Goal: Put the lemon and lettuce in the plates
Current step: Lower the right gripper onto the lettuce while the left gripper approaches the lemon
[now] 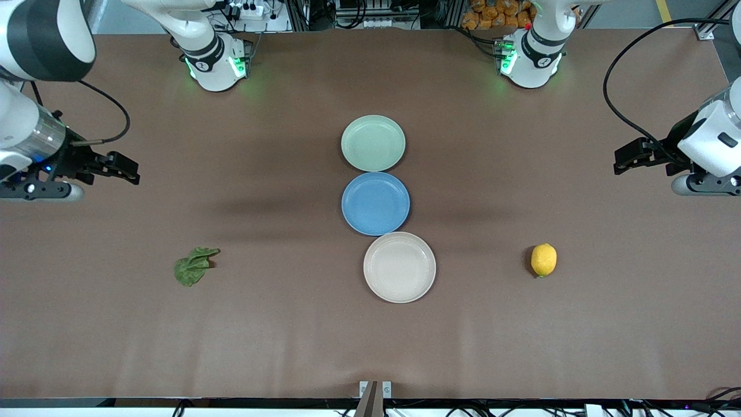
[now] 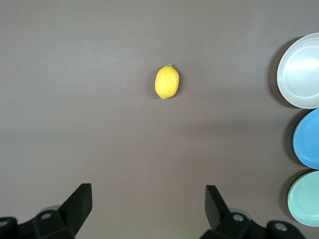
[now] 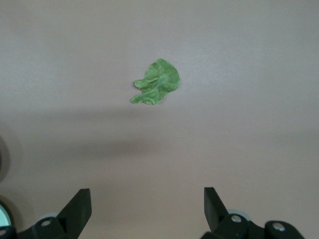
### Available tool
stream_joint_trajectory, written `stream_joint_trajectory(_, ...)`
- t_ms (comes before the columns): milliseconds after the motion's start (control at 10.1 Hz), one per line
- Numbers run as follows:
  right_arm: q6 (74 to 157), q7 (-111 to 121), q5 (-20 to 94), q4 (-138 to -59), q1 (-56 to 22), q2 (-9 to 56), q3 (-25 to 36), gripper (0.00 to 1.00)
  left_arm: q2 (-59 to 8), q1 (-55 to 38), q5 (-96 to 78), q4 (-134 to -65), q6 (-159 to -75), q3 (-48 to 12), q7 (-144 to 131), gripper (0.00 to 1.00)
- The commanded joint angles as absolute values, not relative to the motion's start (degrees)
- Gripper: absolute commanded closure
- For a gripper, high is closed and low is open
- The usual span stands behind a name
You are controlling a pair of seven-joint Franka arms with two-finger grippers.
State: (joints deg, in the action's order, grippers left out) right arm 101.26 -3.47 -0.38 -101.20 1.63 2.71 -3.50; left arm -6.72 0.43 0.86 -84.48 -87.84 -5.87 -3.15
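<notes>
Lemon (image 1: 543, 260) and lettuce (image 1: 194, 266) both lie on the bare table (image 1: 289, 336), the lemon toward the left arm's end, the lettuce toward the right arm's end, each well apart from the plates lined up mid-table: mint plate (image 1: 373, 143), blue plate (image 1: 375, 203), cream plate (image 1: 399, 267). Left gripper (image 1: 628, 156) and right gripper (image 1: 124, 168) hang spread and empty above their ends of the table, each likely placed to reach its nearer item.

Table (image 1: 289, 347): brown matte surface, fills the frame.
Upper edge: power strip (image 1: 250, 10), cables.
Top centre-right: orange packets (image 1: 492, 14).
</notes>
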Motion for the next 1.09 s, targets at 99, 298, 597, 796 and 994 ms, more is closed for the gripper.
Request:
stream_joint_trajectory(99, 105.98, -5.10, -0.53, -101.07, 2.11, 8.68, -3.60, 0.00, -6.77, 0.88, 0.88, -84.02, -88.07, -5.98, -2.11, 0.00)
stream_joint_trajectory(298, 109.50, -5.01, -0.61, -100.99, 2.46, 11.85, -3.52, 0.00, -6.86, 0.88, 0.97, -84.02, -88.07, -5.98, -2.11, 0.00)
stream_joint_trajectory(597, 114.33, -5.01, -0.62, -101.07, 2.81, 16.07, -3.52, 0.00, -6.94, 0.88, 0.88, -84.02, -88.07, -5.98, -2.29, 0.00)
stream_joint_trajectory(796, 118.02, -5.01, -0.70, -101.16, 2.99, 18.53, -3.52, 0.00, -7.03, 0.97, 0.88, -84.02, -88.15, -5.89, -2.29, 0.00)
stream_joint_trajectory(994, 121.88, -4.75, -0.70, -101.16, 3.60, 21.78, -3.43, 0.00, -7.47, 0.97, 0.88, -83.94, -88.42, -5.80, -2.29, 0.00)
